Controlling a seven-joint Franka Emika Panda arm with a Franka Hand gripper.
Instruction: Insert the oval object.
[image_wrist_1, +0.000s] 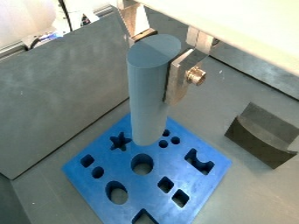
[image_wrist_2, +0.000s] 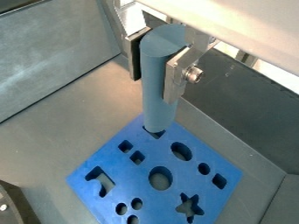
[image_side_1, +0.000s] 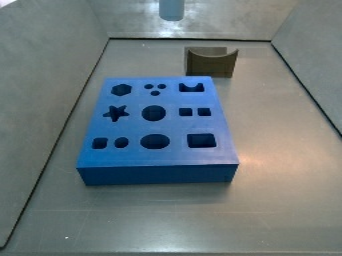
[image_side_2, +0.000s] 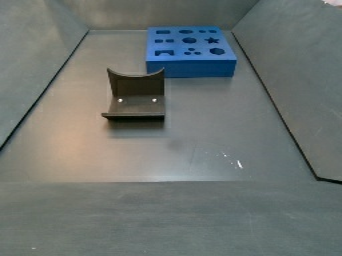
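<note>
**Wrist views: peg held above the blue block**

Both wrist views show the claw (image_wrist_1: 158, 59) clamped on the oval object (image_wrist_1: 149, 92), upright and raised over the blue block (image_wrist_1: 146, 166). In a side view the brown notched block (image_side_2: 134, 96) sits well apart on the desk (image_side_2: 174, 150).

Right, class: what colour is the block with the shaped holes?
Bright blue: the blue block shows best in a side view. The gripper holds the oval object above it.
</note>
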